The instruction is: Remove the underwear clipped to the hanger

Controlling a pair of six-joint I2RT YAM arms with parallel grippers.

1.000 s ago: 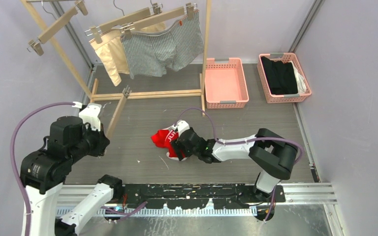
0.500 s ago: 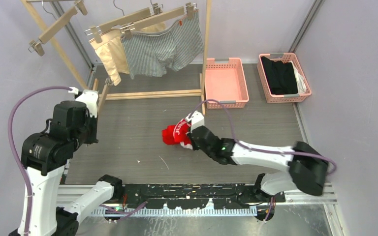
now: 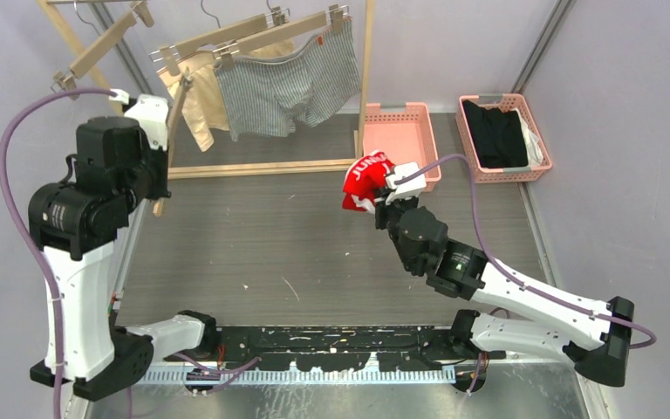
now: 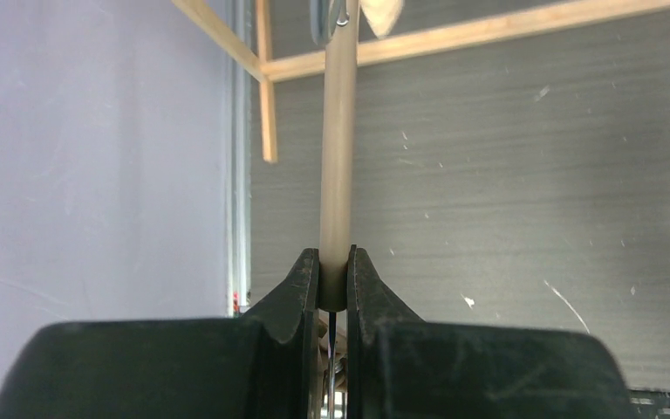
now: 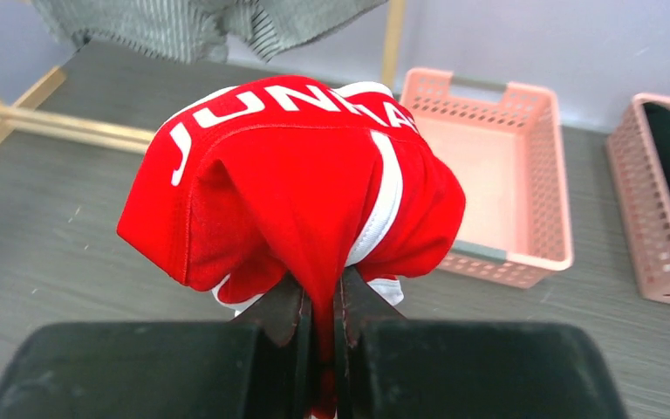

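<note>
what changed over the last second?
Right gripper carried the red underwear from mid-table back and right, up to the empty pink basket, now clamped. Left gripper swung its bare wooden hanger up and back toward the rack. Beige piece and striped boxer briefs stayed clipped.

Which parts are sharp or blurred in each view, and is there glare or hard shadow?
Top external: even light, faint shadows, no glare, sharp throughout. Left wrist: the left pincer is a dark mass, the hanger it clamps slightly soft, the floor sharper. Right wrist: the red underwear in the right pincer is crisp; the pink basket behind is softer.
</note>
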